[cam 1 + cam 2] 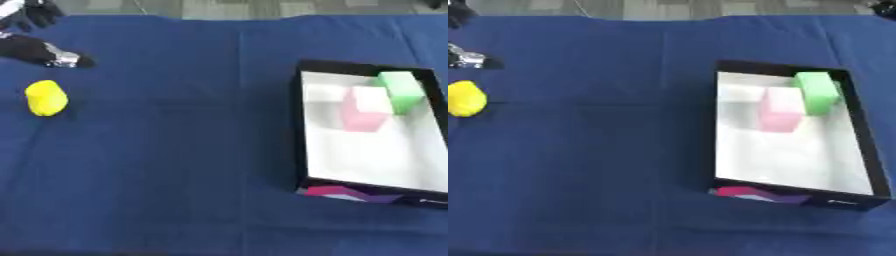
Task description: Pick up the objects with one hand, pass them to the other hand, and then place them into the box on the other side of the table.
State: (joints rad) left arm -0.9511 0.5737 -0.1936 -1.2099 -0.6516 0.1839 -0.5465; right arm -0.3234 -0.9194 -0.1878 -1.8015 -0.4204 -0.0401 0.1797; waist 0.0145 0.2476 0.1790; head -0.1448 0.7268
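Observation:
A yellow rounded object (pixel 45 98) lies on the blue cloth at the far left. My left hand (pixel 42 50) hangs just above and behind it at the upper left corner, black with a silver joint. It is open, holds nothing and is clear of the yellow object. On the right stands a black box (pixel 298 125) with a white inside. In it lie a pink block and a green block. A bit of my right hand shows at the upper right corner.
The blue cloth (pixel 175 150) covers the table from the yellow object to the box. Grey floor runs along the far edge. The box's front wall (pixel 798 196) carries a pink and purple print.

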